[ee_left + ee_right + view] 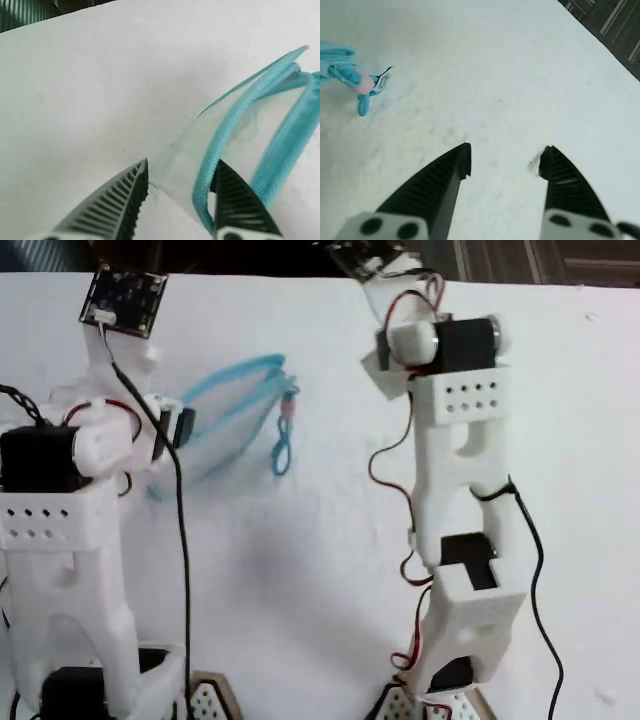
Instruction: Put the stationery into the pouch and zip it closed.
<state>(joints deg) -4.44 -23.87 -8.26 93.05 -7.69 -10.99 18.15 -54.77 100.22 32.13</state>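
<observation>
Pouch (225, 420): clear with a blue zip, lying on the counter (300, 570) just ahead of my left arm. Its mouth gapes and the two zip tracks stand apart.
Long axis: in the high view it slants from my left arm away and toward my right arm's side.
Pull (283, 435): a pink tab with a blue loop, resting on the counter at the pouch's end that faces my right arm.
Contents: I cannot tell whether anything lies inside.
Left claw (181, 170): released, fingers spread astride the pouch's near end. One finger is outside the wall and the other sits behind the blue zip band. It is not pinching.
Right claw (506, 151): released and empty, over bare counter, well apart from the pouch.
Nearer arm: the left, already at the pouch.
Coming move, as I judge it: the left claw pins its end, and the right claw crosses to the pull, drawing it along that slant.
</observation>
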